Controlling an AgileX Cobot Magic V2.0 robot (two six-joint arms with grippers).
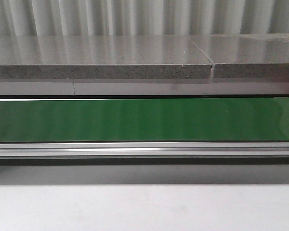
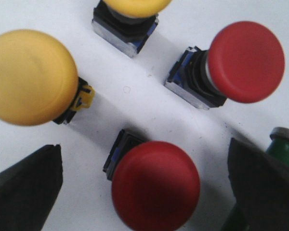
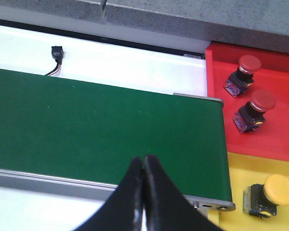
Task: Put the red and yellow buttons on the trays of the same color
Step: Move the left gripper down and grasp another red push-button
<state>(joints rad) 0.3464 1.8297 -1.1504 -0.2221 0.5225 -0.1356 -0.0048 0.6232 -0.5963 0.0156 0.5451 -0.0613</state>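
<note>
- Front view: a green conveyor belt (image 1: 144, 120) ran from 9 o'clock to 3 o'clock across the frame, with a grey stone-look ledge (image 1: 101, 62) beyond it and an aluminium rail (image 1: 144, 150) on its near side. Neither arm and no button appeared here, and only a sliver of the red tray at the right edge.
- Left wrist view: the left gripper (image 2: 144, 185) stood spread, its two dark fingers (image 2: 26, 185) well apart and holding nothing. A red button (image 2: 155, 185) lay between them on the white surface, tipped on its side, its long axis running from cap toward a dark base at about 11 o'clock. A second red button (image 2: 245, 61) lay at 1 o'clock, a large yellow button (image 2: 32, 77) at 10 o'clock, and another yellow button (image 2: 135, 5), cut by the frame edge, at 12 o'clock. A green object (image 2: 282, 149) sat beside one finger; what it was could not be told.
- Judgement: the left arm was the nearer, and the red button between its fingers seemed the likely next pick.
- Right wrist view: the right gripper (image 3: 144, 166) was pressed closed and empty, hanging over the belt. At 2 o'clock a red tray (image 3: 279, 139) held two red buttons (image 3: 244, 72); at 4 o'clock a yellow tray (image 3: 241, 173) held one yellow button (image 3: 272, 195).
</note>
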